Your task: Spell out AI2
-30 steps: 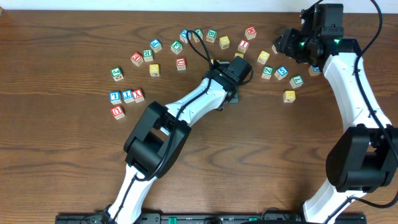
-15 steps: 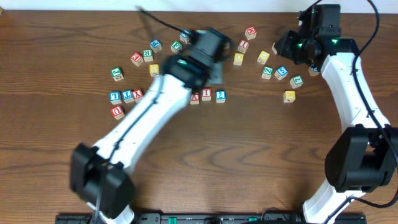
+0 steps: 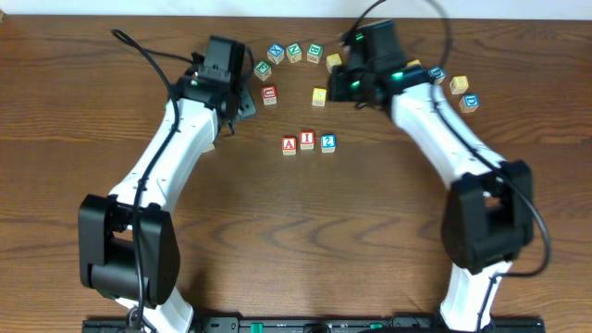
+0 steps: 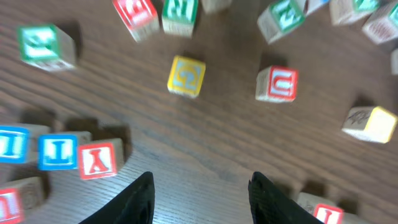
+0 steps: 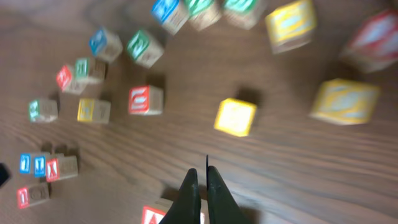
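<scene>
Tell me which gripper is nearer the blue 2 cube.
Right. The right gripper hangs just beyond the 2 cube, slightly rightward; the left gripper sits farther off, up-left past the A cube.

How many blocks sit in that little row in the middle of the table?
3, side by side: the A block on the left, the I block in the middle, the 2 block on the right. None of the row looks hidden.

right wrist | A cube [image 5: 155, 216] cut off at bottom edge | yellow cube [image 5: 345, 101] letter blurred
</scene>
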Tool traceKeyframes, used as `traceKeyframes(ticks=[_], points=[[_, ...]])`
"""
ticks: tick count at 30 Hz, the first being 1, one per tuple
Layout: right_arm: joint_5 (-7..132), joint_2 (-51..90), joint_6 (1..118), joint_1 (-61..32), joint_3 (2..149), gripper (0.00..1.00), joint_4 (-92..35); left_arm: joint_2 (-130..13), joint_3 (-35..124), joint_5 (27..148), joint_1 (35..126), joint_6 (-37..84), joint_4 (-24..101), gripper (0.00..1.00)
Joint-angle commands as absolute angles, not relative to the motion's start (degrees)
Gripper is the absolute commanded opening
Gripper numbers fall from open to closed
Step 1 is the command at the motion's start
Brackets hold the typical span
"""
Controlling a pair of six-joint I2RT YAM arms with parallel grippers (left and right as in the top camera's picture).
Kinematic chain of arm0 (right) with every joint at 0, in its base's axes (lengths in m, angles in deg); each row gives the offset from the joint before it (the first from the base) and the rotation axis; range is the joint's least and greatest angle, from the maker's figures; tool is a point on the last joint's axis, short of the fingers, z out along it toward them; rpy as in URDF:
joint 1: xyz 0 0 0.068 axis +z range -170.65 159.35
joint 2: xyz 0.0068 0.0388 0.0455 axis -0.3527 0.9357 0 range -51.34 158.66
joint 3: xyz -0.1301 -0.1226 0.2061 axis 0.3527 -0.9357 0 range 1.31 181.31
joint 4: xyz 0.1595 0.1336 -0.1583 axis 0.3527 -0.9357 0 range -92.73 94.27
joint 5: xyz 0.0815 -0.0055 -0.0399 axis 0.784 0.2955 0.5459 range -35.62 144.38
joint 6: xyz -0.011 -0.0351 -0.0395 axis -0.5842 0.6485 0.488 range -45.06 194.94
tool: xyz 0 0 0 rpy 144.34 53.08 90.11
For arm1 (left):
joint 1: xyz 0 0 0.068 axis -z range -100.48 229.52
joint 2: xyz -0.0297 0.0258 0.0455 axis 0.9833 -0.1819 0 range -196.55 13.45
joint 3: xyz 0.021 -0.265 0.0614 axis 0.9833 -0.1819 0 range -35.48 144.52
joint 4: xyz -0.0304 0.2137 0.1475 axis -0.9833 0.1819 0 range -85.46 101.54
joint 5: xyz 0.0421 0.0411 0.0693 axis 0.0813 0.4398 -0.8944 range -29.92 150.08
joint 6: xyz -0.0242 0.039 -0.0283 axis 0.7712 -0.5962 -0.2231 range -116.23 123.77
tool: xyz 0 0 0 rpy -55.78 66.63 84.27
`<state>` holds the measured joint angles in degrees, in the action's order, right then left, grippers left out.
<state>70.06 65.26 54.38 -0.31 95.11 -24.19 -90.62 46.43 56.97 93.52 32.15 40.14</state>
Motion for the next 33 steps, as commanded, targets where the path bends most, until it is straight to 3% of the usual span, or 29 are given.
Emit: traceKeyframes(ticks=[1,20,33], points=[[69.95,68.6,52.16,1.81,95.26,0.01,-23.56,-91.8,42.45,59.26,93.0,33.49,38.43,0.49],[71.02,75.34,55.37,4.65,95.24,0.01,-26.4,-93.2,27.26,66.67,94.0,43.08,23.48,0.48],[69.69,75.34,55.74,6.72,93.38,0.01,-27.95,-93.99,26.56,66.96,98.26,39.39,19.15,0.49]])
